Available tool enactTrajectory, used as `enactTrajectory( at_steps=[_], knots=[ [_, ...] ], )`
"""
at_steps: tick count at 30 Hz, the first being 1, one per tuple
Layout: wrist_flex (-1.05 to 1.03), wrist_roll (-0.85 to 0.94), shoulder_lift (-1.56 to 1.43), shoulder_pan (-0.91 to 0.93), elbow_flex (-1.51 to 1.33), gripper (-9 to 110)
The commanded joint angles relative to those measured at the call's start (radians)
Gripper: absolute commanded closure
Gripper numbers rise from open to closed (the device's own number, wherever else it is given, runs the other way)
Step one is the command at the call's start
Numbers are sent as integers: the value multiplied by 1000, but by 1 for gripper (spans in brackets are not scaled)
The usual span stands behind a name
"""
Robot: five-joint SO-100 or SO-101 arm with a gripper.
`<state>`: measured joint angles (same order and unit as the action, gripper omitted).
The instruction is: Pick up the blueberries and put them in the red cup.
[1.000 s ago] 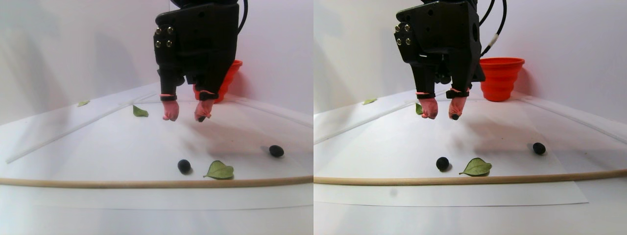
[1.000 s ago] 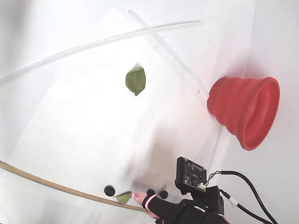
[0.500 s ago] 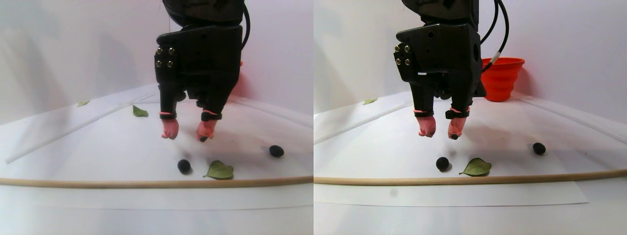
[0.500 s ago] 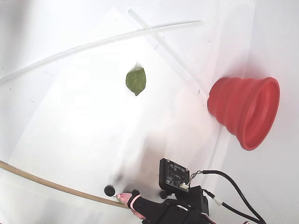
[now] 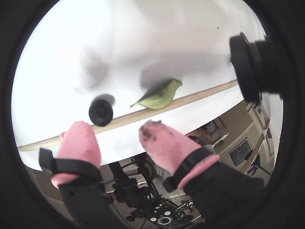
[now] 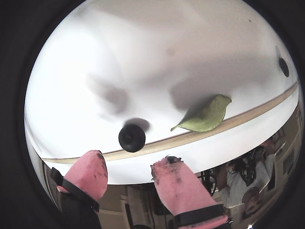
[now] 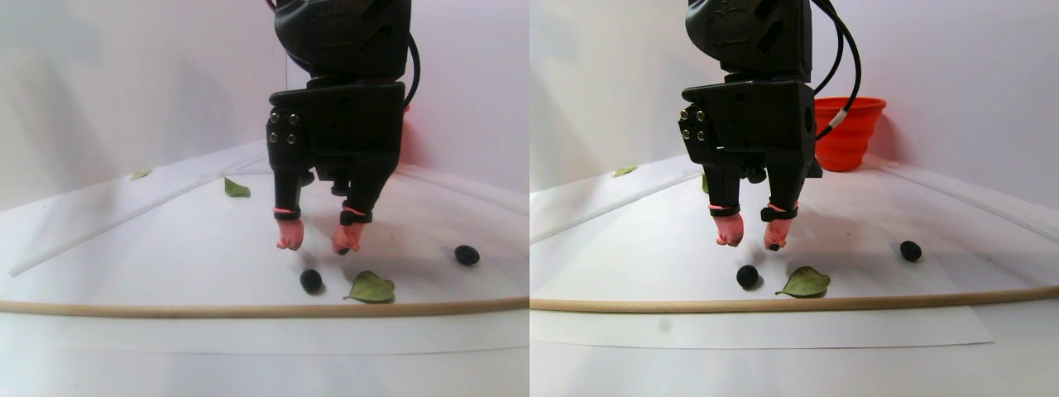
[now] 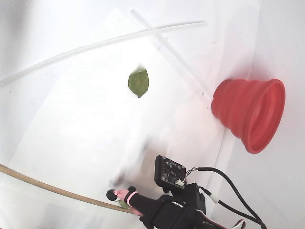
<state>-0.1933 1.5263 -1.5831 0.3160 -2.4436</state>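
the black two-finger gripper with pink rubber-capped fingertips [image 7: 313, 238] is seen hanging low over the white paper sheet [image 7: 165, 248], its jaws parted by a narrow gap and nothing held between them; dark smudges are visible on the pink fingertips [image 6: 177, 183] in a wrist view. two small round blue-black blueberries are shown on the sheet in the stereo pair view. the nearer blueberry [image 7: 311, 279] lies just below and in front of the gripper, apart from both fingertips, and is seen in a wrist view [image 6: 131, 137] as a glossy, nearly black ball with a small puckered dimple at its centre, resting close against the thin light wooden rod [image 7: 248, 311] that crosses the front of the sheet. just beside it, to the right in the stereo pair view, a green pointed leaf [image 7: 371, 288] is curled and tilted up off the sheet. the second blueberry [image 7: 467, 255], slightly oval and equally dark, is placed further to the right, well apart from the gripper. the red ribbed collapsible cup with a wide flared rim [image 8: 250, 114] stands at the far side of the sheet near the white wall, well apart from both berries; its inside cannot be seen. another green leaf [image 8: 138, 82] and a translucent thin tube [image 8: 95, 46] are seen further back on the sheet.
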Motion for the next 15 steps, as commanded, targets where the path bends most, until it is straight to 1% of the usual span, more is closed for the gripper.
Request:
enactTrajectory(
  at_steps=[1,15],
  knots=[
    [8,-2,0,20,6,82],
    [46,-8,52,2,5,81]
  ],
)
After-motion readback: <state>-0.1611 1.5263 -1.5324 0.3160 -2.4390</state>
